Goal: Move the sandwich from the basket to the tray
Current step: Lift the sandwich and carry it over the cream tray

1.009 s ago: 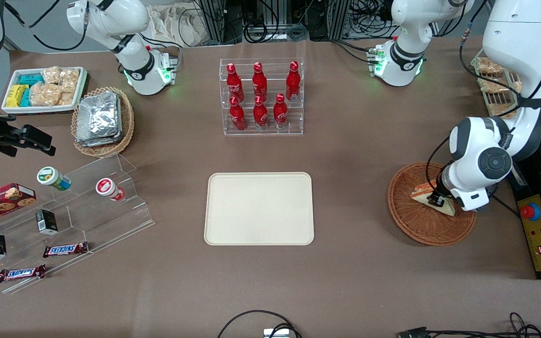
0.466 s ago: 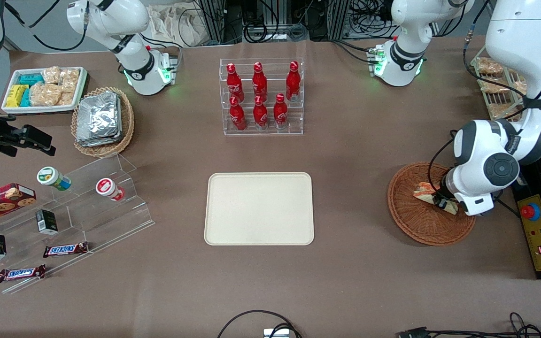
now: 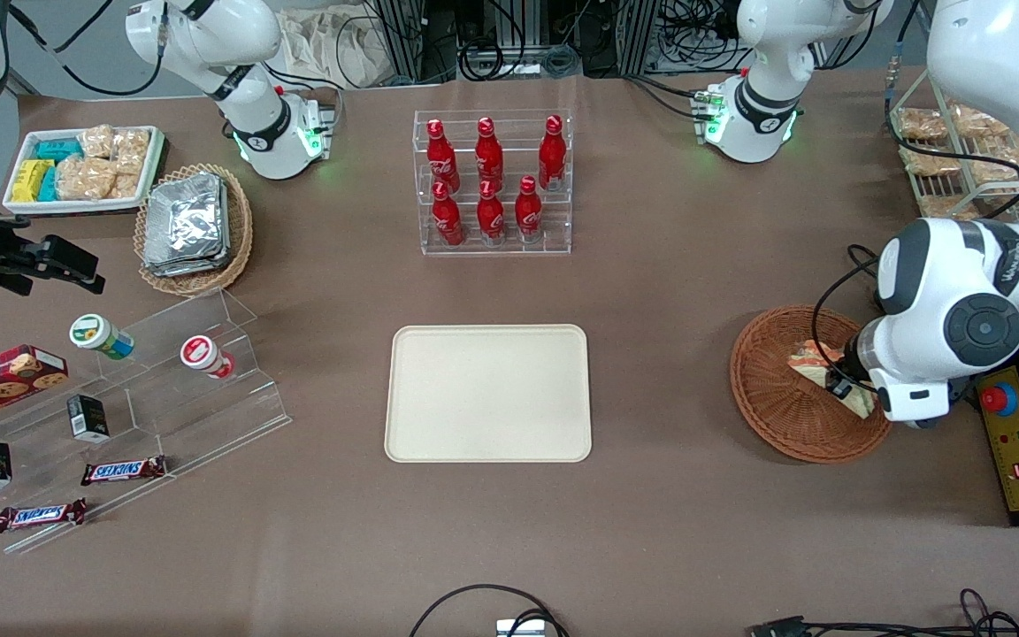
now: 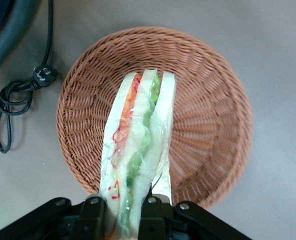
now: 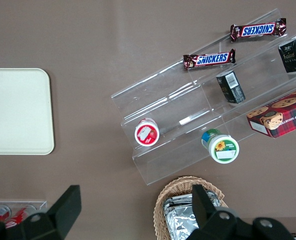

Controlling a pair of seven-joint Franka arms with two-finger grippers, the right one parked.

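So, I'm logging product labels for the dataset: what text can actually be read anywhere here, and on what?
"SNICKERS": on both chocolate bars by the clear stepped stand.
Red bottles: white script, too small to read.
Red cookie box, dark cartons: print unreadable.
Sandwich, held by the gripper above the basket: no label shows.
Tray: no text.

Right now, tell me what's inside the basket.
Only the sandwich, pinched at one end by the shut tool and hanging over the basket. The weave under the sandwich and the tool is hidden.

Six red bottles (image 3: 492, 181) in a clear rack; foil packets (image 3: 184, 223) in a lighter basket.
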